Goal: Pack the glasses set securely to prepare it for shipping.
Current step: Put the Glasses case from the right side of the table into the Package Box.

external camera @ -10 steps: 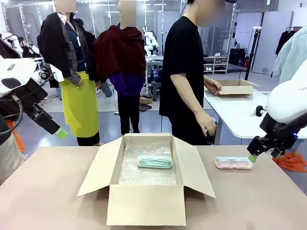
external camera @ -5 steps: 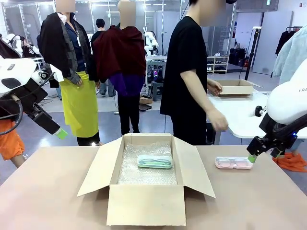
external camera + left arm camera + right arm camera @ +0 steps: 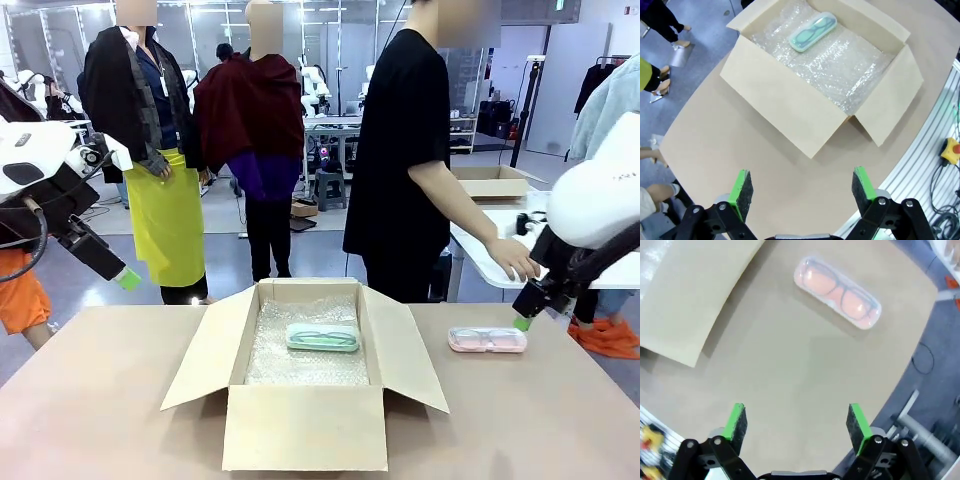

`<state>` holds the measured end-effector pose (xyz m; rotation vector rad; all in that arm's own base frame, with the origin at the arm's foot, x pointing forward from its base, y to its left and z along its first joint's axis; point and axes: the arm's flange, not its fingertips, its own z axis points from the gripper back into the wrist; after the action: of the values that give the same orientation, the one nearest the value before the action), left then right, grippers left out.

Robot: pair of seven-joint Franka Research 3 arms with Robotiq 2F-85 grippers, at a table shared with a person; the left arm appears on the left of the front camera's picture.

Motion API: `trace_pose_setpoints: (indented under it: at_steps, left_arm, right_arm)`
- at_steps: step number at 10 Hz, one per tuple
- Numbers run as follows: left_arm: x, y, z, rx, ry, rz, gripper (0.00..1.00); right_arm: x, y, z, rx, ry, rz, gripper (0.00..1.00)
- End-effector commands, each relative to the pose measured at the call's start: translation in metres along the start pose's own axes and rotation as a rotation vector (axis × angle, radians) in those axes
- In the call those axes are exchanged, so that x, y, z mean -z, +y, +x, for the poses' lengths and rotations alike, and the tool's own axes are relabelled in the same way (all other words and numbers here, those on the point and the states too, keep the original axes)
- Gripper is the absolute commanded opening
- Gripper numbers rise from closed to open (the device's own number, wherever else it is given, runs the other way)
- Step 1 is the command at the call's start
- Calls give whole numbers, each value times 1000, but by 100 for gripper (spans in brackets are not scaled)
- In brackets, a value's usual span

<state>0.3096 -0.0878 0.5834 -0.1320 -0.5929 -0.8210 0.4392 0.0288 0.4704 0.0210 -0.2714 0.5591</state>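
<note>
Right gripper (image 3: 797, 416) has lifted slightly, jaws spread, empty — pink case (image 3: 837, 292) ahead of it, unpacked; left gripper (image 3: 801, 182) spread too.

Seen from above, an open cardboard box (image 3: 790, 107) lined with bubble wrap (image 3: 840, 65) sits on a tan table (image 3: 730, 160). A mint-green glasses case (image 3: 813, 31) lies inside. The left gripper (image 3: 802, 187), jaws spread wide, hovers empty.

No legible text, plain cardboard box (image 3: 300, 430), no readable labels, brands or numbers
</note>
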Motion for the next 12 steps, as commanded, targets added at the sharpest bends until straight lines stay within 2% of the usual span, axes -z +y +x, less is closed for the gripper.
trace_pose_setpoints:
  at_steps: [1, 4, 6, 7, 8, 12]
  left_arm:
    - [-2, 1, -1, 4, -6, -2, 100]
    - [-2, 1, -1, 4, -6, -2, 100]
    - [-2, 1, -1, 4, -6, -2, 100]
    - [-2, 1, -1, 4, -6, -2, 100]
    - [-2, 1, -1, 4, -6, -2, 100]
    - [-2, 1, -1, 4, -6, -2, 100]
  right_arm:
    - [2, -14, 17, -509, 25, 94, 100]
    - [-4, -19, 24, -969, 87, 149, 100]
    - [1, -18, 32, -1119, 109, 77, 100]
    - [5, -17, 37, -1131, 92, 57, 100]
    - [9, -19, 46, -1064, 65, -3, 100]
    - [57, -42, 101, -1039, 100, 36, 100]
